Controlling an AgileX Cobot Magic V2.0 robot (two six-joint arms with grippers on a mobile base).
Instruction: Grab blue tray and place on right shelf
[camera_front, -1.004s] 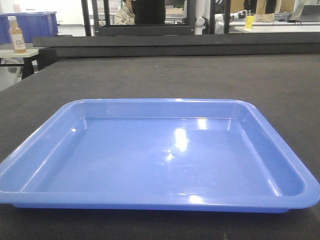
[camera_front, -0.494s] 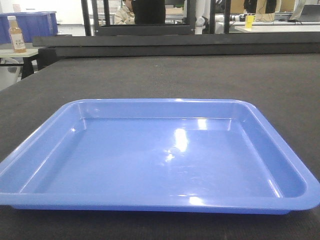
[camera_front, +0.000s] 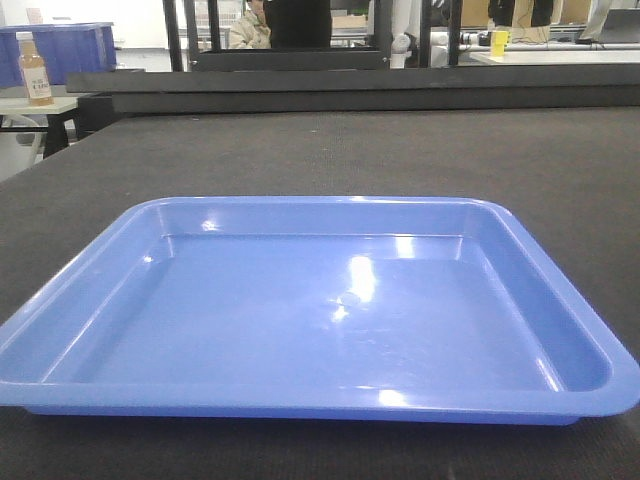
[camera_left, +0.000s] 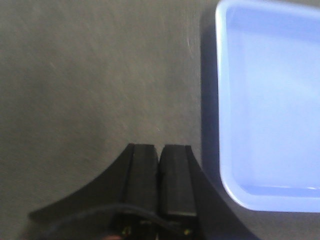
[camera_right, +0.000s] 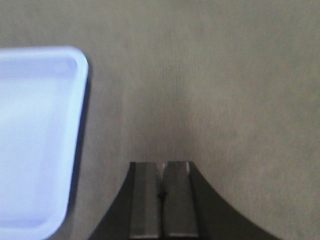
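Note:
The blue tray (camera_front: 320, 310) lies flat and empty on the dark tabletop (camera_front: 330, 150), filling the near half of the front view. My left gripper (camera_left: 160, 148) is shut and empty above the tabletop, just left of the tray's left rim (camera_left: 222, 100). My right gripper (camera_right: 162, 164) is shut and empty above the tabletop, to the right of the tray's right rim (camera_right: 77, 125). Neither gripper touches the tray. The right shelf is out of view.
A bottle of orange liquid (camera_front: 35, 68) stands on a side table at the far left, in front of a dark-blue bin (camera_front: 70, 50). Black frames (camera_front: 290, 40) and a seated person (camera_front: 250, 25) are beyond the table's far edge.

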